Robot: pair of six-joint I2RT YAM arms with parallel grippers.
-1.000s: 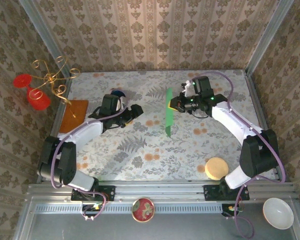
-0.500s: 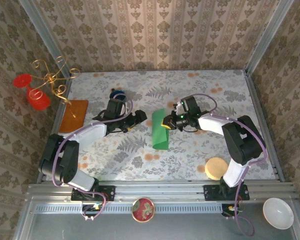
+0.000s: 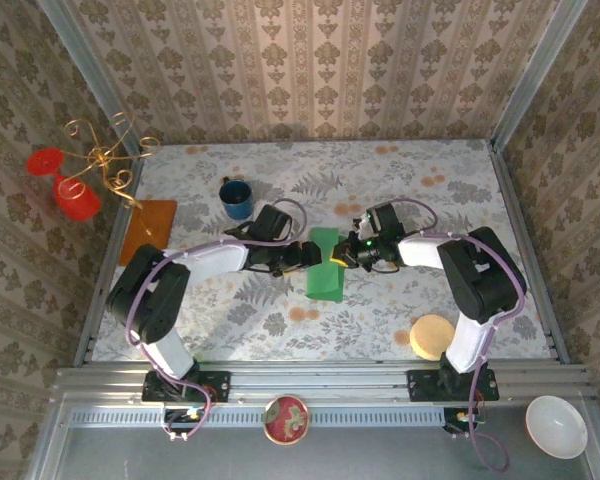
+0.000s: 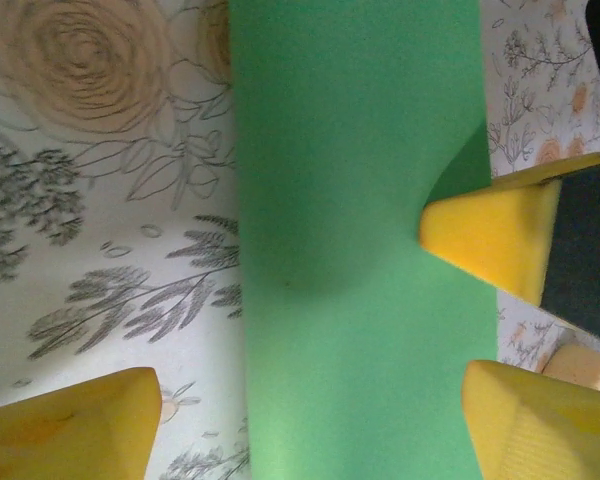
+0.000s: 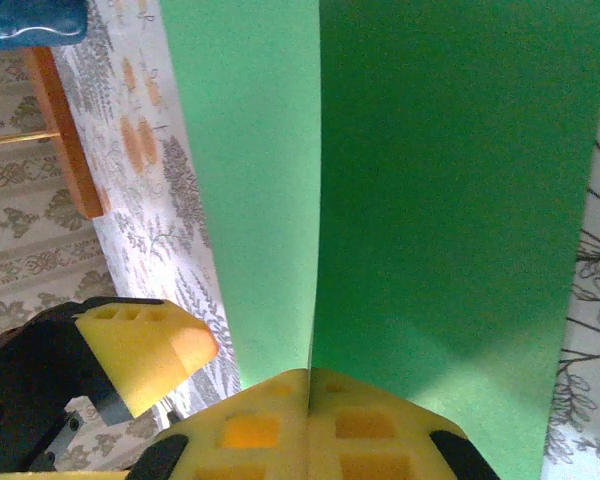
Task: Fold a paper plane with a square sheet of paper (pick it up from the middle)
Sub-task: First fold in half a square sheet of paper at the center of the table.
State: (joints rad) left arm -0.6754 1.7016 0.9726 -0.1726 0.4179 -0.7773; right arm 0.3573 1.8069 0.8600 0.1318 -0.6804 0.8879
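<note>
Beige wallpaper (image 3: 310, 60) with a brown damask pattern covers 3 walls around the table (image 3: 230, 310), whose pale top is printed with grey ferns and orange flowers. Grey metal posts (image 3: 83, 60) stand at the 2 back corners, and a metal rail (image 3: 320, 379) runs along the near edge.

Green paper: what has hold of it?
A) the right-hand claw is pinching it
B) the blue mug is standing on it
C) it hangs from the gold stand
A: the right gripper is clamped shut on the green paper, right where its two layers meet.
</note>
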